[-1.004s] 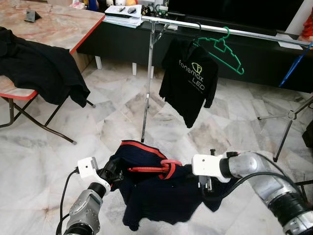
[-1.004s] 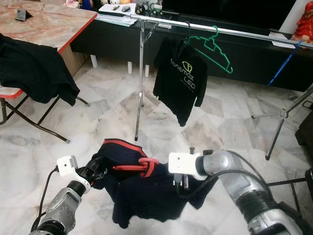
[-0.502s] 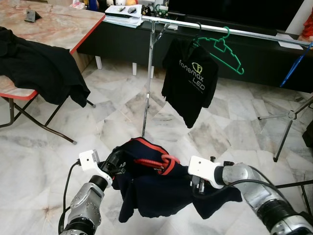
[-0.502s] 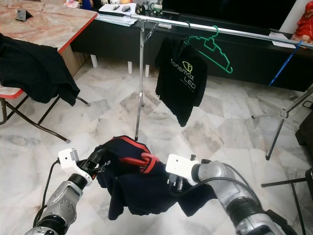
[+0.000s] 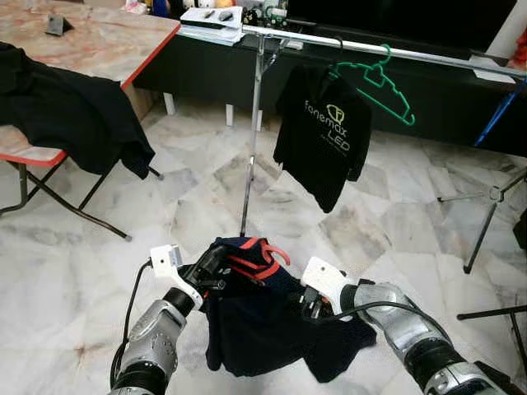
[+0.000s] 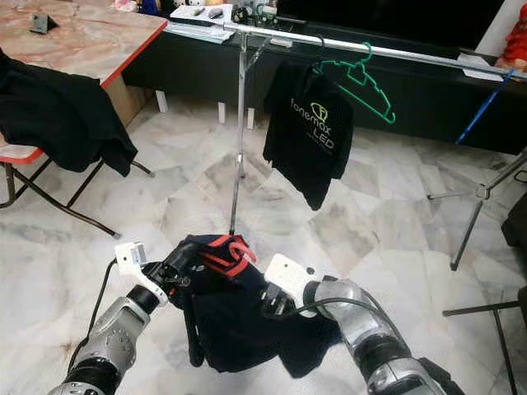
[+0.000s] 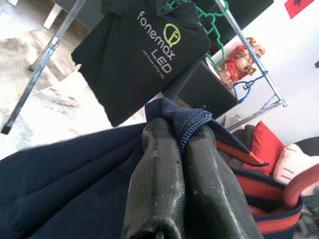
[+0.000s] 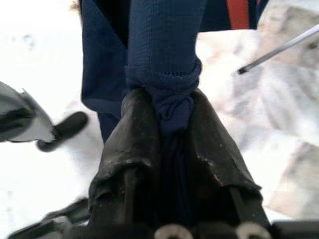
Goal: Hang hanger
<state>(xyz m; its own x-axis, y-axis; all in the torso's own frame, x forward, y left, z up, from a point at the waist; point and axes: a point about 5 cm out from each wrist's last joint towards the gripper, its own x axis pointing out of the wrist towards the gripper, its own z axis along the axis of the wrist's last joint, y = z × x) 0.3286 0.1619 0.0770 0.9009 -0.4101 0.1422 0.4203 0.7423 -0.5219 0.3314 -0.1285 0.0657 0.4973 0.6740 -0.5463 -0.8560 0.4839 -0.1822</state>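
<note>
Currently carry step: left gripper point(image 7: 172, 144) and right gripper point(image 8: 167, 112) both pinch the navy shirt point(image 5: 263, 329) on its red hanger point(image 5: 262, 257), well below the clothes rail point(image 5: 395, 51); next, lift the hook onto it.

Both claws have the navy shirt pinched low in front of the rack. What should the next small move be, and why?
Probably raise both arms toward the rail. The left claw and right claw are each shut on the navy shirt, whose red hanger sits far below the rail, where the black printed shirt and green hanger already hang.
</note>
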